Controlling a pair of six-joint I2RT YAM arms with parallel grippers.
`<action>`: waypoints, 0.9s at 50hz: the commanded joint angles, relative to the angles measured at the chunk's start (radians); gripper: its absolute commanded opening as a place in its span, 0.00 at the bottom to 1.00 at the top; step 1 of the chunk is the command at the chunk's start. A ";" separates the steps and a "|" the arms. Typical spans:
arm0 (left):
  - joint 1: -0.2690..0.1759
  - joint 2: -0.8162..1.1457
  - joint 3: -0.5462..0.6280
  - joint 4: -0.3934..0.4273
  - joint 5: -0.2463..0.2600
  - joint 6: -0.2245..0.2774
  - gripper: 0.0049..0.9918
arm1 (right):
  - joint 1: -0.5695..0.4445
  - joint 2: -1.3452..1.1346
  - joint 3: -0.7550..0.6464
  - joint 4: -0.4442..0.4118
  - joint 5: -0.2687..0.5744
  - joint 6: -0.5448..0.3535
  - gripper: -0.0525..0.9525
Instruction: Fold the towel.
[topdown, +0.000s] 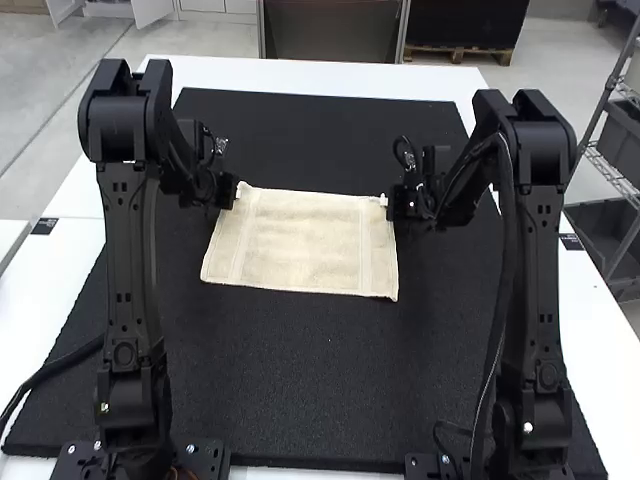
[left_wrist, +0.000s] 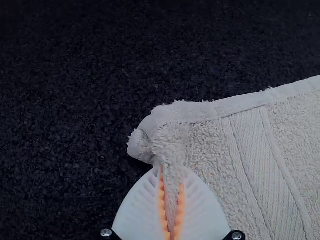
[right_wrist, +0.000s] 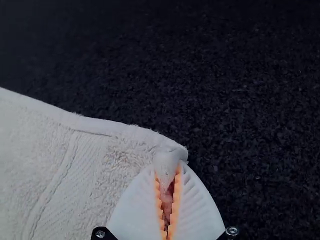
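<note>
Your left tool (left_wrist: 171, 173) and right tool (right_wrist: 168, 171) are clamped on the far corners of the towel (topdown: 300, 245), spread over the mat (topdown: 300, 390), likely so you can fold that edge evenly.

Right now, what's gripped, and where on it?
The towel, by its two far corners: left fingers pinch the far-left corner, right fingers the far-right one.

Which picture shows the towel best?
The high view, because you can see the towel spread out, from one side to the other. The left wrist view shows a bunched corner pinched in the left gripper, and the right wrist view shows another corner in the right gripper.
</note>
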 joint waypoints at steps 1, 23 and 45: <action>0.002 0.023 0.018 -0.008 0.009 0.016 0.02 | -0.014 0.037 0.013 -0.009 -0.020 0.012 0.03; 0.005 -0.031 0.021 -0.051 0.013 0.016 0.02 | -0.017 -0.016 -0.005 0.006 -0.051 0.032 0.03; 0.025 -0.143 -0.059 -0.089 0.062 0.053 0.02 | -0.045 -0.146 -0.091 0.052 -0.079 0.034 0.03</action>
